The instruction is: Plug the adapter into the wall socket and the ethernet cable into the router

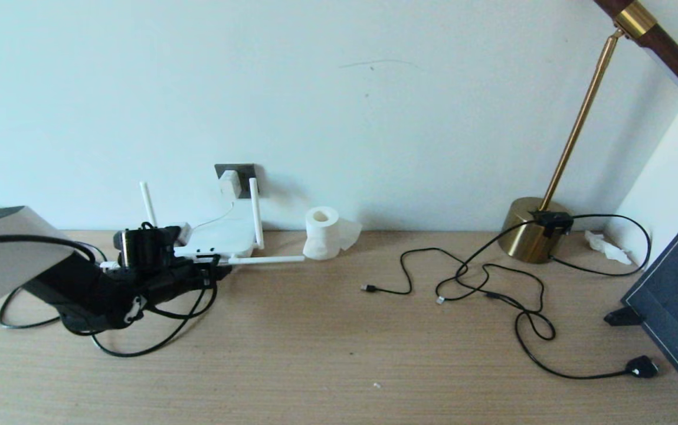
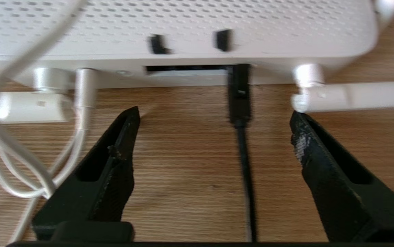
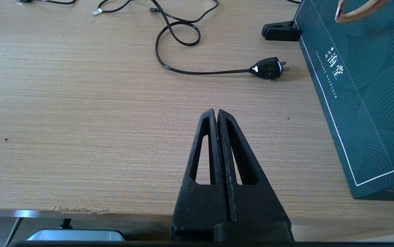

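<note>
The white adapter [image 1: 229, 183] sits in the dark grey wall socket [image 1: 245, 172], its thin white cord [image 1: 215, 219] running down to the white router [image 1: 223, 237]. In the left wrist view the router [image 2: 183, 27] fills the far side. The ethernet cable [image 2: 245, 164] has its black boot [image 2: 239, 92] seated in a port slot on the router's face. My left gripper [image 2: 214, 115] [image 1: 212, 275] is open just in front of that face, a finger on each side of the cable, touching nothing. My right gripper [image 3: 216, 111] is shut and empty near the table's front edge.
A tissue roll [image 1: 322, 232] stands right of the router. Thin black cables [image 1: 480, 283] loop across the table's right half, ending in a chunky black plug [image 3: 269, 68]. A brass lamp base [image 1: 530, 230] and a dark green bag [image 3: 361, 89] stand at the right. White cord loops [image 2: 18, 164] lie beside my left finger.
</note>
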Motion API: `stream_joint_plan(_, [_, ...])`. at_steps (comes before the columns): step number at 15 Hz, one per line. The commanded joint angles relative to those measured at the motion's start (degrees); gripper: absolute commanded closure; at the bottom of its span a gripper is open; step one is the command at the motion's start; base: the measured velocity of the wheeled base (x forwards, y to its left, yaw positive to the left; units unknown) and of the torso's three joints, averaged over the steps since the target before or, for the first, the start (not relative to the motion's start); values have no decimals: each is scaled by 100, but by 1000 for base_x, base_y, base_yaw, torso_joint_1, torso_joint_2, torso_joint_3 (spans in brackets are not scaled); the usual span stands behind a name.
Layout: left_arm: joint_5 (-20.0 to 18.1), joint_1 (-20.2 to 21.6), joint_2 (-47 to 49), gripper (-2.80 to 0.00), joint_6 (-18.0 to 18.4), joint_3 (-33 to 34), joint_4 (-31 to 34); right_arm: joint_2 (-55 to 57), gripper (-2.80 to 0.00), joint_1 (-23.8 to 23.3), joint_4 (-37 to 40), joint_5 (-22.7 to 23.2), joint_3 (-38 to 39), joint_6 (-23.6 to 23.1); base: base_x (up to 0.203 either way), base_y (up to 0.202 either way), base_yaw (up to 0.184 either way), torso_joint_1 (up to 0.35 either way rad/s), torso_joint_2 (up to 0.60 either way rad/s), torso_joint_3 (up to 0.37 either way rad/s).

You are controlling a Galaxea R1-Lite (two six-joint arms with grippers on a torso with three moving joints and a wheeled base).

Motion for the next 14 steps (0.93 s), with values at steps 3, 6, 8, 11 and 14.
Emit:
stream_joint_plan(3, [-2,-5,-171,-280,0,226,-35,9,0,1,9,-2,3,-5,0,0,0,0,0,0])
stream_joint_plan(6, [-9,-23,-351,-280,0,526,-179,9,0,1,9,-2,-1,-5,0,0,0,0,0,0])
stream_joint_plan(8, [-3,-35,-526,-280,39,763,-331,9,0,1,9,-2,-1,-5,0,0,0,0,0,0])
stream_joint_plan(11, [-20,-44,-1015,-280,133,1034,-494,9,0,1,9,-2,-1,-5,0,0,0,0,0,0])
stream_joint_plan(14, [-124,-133,-1867,-280,129,1310,-506,9,0,1,9,-2,-1,-5,0,0,0,0,0,0])
